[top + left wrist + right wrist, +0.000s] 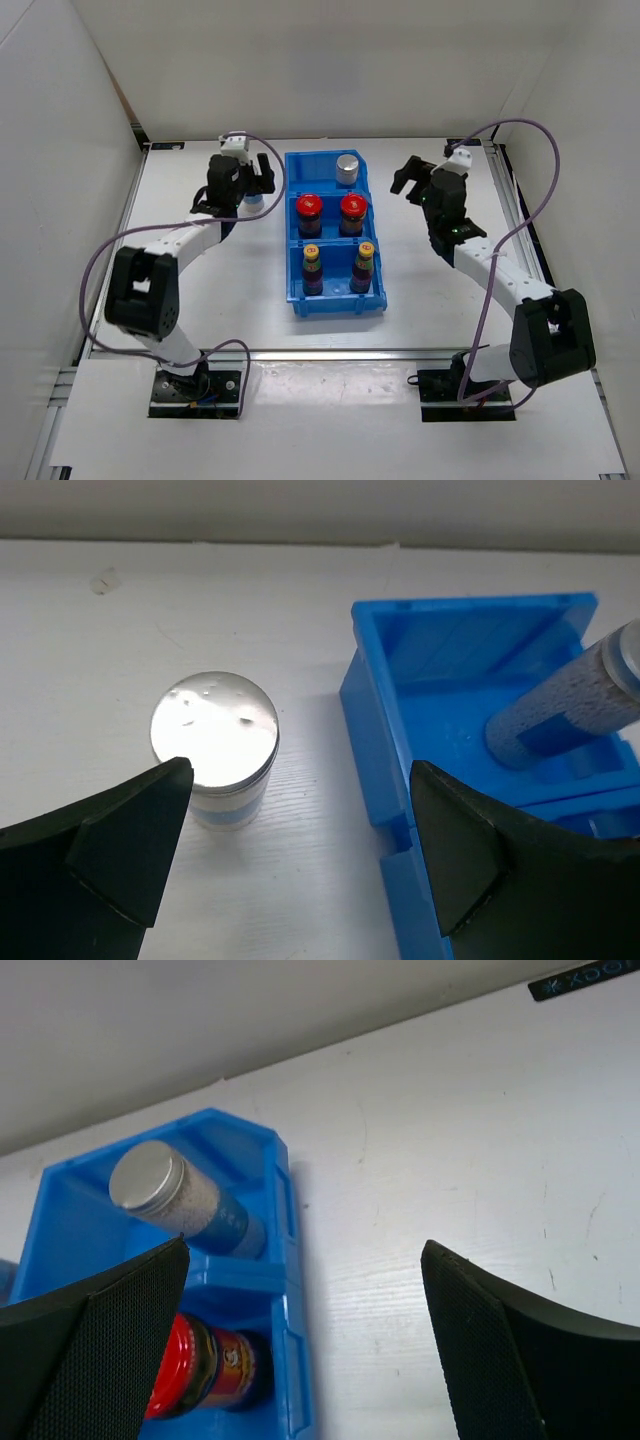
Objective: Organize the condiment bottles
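Observation:
A blue bin (293, 285) holds two yellow-capped dark bottles (312, 265) (364, 262) in its near compartment. Two red-lidded jars (309, 208) (351, 208) stand in the middle one, and one silver-capped shaker (347, 168) in the far one. The second shaker (215, 745) stands on the table just left of the bin, mostly hidden under my left gripper in the top view (252, 201). My left gripper (300, 855) (257, 183) is open above it, with the shaker by its left finger. My right gripper (305, 1345) (408, 178) is open and empty, right of the bin's far end.
White walls close the table at the back and both sides. The bin's left wall (372, 740) lies between my left fingers. The bin's right wall (293, 1290) is beside my right gripper's left finger (100, 1345). Cables loop from both arms.

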